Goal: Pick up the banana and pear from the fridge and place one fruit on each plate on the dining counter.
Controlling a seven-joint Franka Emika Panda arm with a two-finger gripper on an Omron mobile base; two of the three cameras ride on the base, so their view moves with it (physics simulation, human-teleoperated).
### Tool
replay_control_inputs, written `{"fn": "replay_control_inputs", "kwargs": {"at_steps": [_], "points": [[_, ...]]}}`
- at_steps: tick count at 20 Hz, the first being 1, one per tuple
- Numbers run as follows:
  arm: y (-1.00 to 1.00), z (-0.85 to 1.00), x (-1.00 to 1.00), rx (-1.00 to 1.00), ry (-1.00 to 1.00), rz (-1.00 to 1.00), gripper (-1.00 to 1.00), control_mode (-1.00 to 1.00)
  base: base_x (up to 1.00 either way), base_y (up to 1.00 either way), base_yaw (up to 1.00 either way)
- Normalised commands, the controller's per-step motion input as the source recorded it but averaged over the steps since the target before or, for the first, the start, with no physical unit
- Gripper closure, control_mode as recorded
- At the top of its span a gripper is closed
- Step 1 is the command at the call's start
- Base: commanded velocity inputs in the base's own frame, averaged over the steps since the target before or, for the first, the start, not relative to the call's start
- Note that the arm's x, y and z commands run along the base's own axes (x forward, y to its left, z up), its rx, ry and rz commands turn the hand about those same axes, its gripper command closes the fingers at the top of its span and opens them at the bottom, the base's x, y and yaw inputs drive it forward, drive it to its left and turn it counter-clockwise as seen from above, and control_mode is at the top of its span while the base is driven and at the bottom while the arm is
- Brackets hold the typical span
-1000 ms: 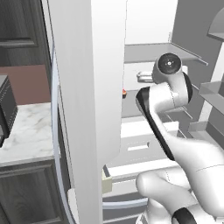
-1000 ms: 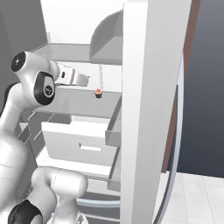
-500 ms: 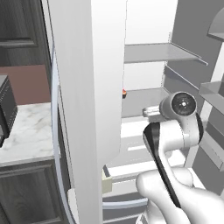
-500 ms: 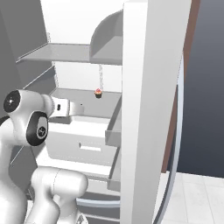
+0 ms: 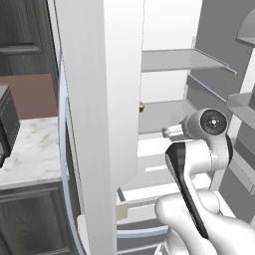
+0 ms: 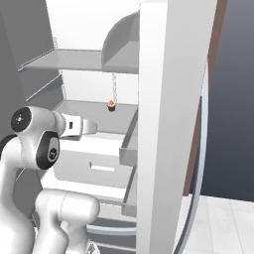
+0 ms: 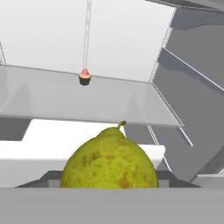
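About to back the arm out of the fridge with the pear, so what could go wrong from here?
1. The pear sits close against the hand camera and hides the fingertips, so the grip can't be confirmed; it may slip.
2. The open fridge door stands close beside the arm; a wide swing could hit it.
3. The cupcake on the shelf ahead could be knocked.

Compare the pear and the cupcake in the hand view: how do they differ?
The pear is yellow-green with brown speckles; the cupcake is red-topped on a dark base. The pear sits right at the camera, between the pincer's tips; the cupcake stands far back on the fridge shelf. The pear looms large, the cupcake tiny. Both sit upright.
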Motion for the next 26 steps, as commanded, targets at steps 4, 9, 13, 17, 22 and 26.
{"fn": "replay_control_inputs", "kwargs": {"at_steps": [4,9,13,17,22,26], "points": [[0.0,-0.2,-0.02,0.0,0.0,0.03,1.0,-1.0,0.0,0.0,0.0],[0.0,-0.11,-0.08,0.0,-0.02,0.02,1.0,1.0,-0.15,-0.01,0.0],[0.0,0.0,0.0,0.0,0.0,0.0,1.0,1.0,-0.6,-0.17,0.0],[0.0,0.0,0.0,0.0,0.0,0.0,1.0,1.0,-0.57,-0.11,-0.03],[0.0,0.0,0.0,0.0,0.0,0.0,1.0,1.0,-0.53,-0.03,-0.23],[0.0,0.0,0.0,0.0,0.0,0.0,1.0,1.0,-0.61,-0.03,-0.37]]}}
